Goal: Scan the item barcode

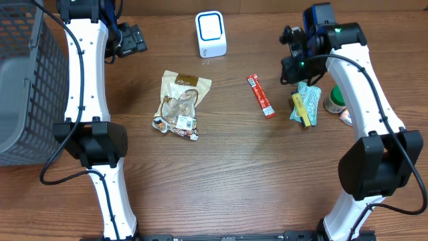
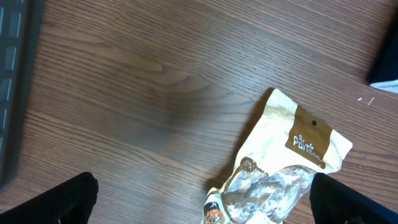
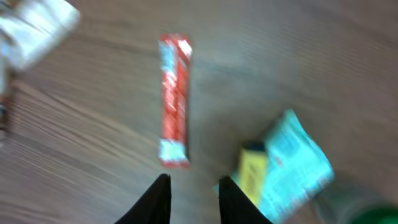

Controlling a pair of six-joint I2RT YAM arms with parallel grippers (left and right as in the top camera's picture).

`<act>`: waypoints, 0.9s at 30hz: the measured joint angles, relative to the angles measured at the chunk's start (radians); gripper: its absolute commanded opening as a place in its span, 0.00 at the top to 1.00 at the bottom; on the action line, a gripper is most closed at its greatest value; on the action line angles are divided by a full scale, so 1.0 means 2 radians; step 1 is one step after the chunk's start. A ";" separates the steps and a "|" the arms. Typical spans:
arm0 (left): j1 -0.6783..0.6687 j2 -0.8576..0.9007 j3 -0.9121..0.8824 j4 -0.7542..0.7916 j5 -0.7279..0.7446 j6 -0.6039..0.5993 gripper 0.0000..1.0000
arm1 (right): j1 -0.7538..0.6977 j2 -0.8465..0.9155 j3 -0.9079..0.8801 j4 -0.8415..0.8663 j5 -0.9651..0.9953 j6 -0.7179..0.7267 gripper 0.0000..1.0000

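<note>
At your far left stands a grey basket (image 1: 20, 87) with open grid walls, probably kept there to take finished goods. Your left fingers (image 2: 68, 202) are spread wide and empty. They hang behind and to the left of the cream pouch (image 1: 180, 100), a crinkled bag with a brown label and a shiny lower half, lying flat on the wood-grain bench (image 1: 234, 167).

Toward the back, the white scanner (image 1: 210, 33), a rounded block, stands upright where a barcode can be held up to it. Nothing is in front of it yet.

Further right, a slim, glossy red stick pack (image 1: 261, 96) lies flat, with a soft teal packet, topped by a yellow highlighter, near it. Your right fingers (image 3: 158, 199) hover above the gap between these two, parted a little with nothing between them. I judge that one of the two is the item to scan, but I cannot tell which.

A green-topped tub (image 1: 334, 100) sits just beside the packet.
</note>
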 measured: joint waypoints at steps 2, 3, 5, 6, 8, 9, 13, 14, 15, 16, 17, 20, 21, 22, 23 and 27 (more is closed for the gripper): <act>0.000 0.000 0.000 0.000 0.000 0.000 0.00 | 0.003 0.000 -0.007 0.023 -0.019 0.003 0.63; 0.000 0.000 0.000 0.000 0.000 0.000 0.00 | 0.004 0.000 -0.010 0.026 -0.023 0.005 0.60; 0.000 0.000 0.000 0.000 0.000 0.000 0.00 | 0.008 0.000 -0.023 0.040 -0.032 0.010 0.57; 0.000 0.000 0.000 0.000 0.000 0.000 0.00 | 0.010 0.000 -0.031 0.045 -0.036 0.012 0.57; 0.000 0.000 0.000 0.000 0.000 0.000 0.00 | 0.013 0.003 -0.046 0.054 -0.041 0.018 0.57; 0.000 0.000 0.000 0.000 0.000 0.000 0.00 | 0.015 0.007 -0.051 0.060 -0.043 0.022 0.57; 0.000 0.000 0.000 0.000 0.000 0.000 0.00 | 0.023 0.026 -0.070 0.080 -0.043 0.029 0.57; 0.000 0.000 0.000 0.000 0.000 0.000 0.00 | 0.027 0.034 -0.073 0.081 -0.039 0.031 0.57; 0.000 0.000 0.000 0.000 0.000 0.000 0.00 | 0.031 0.042 -0.076 0.082 -0.035 0.032 0.57; 0.000 0.000 0.000 0.000 0.000 0.000 0.00 | 0.037 0.052 -0.078 0.082 -0.025 0.034 0.56; 0.000 0.000 0.000 0.000 0.000 0.000 0.00 | 0.042 0.059 -0.079 0.083 -0.017 0.035 0.56; 0.000 0.000 0.000 0.000 0.000 0.000 0.00 | 0.060 0.082 -0.080 0.090 0.015 0.039 0.55; 0.000 0.000 0.000 0.000 0.000 0.000 0.00 | 0.066 0.088 -0.081 0.091 0.027 0.042 0.54; 0.000 0.000 0.000 0.000 0.000 0.000 0.00 | 0.072 0.092 -0.082 0.091 0.037 0.045 0.54; 0.000 0.000 0.000 0.000 0.000 0.000 0.00 | 0.076 0.095 -0.083 0.093 0.047 0.048 0.54; 0.000 0.000 0.000 0.000 0.000 0.000 0.00 | 0.088 0.099 -0.096 0.108 0.071 0.057 0.55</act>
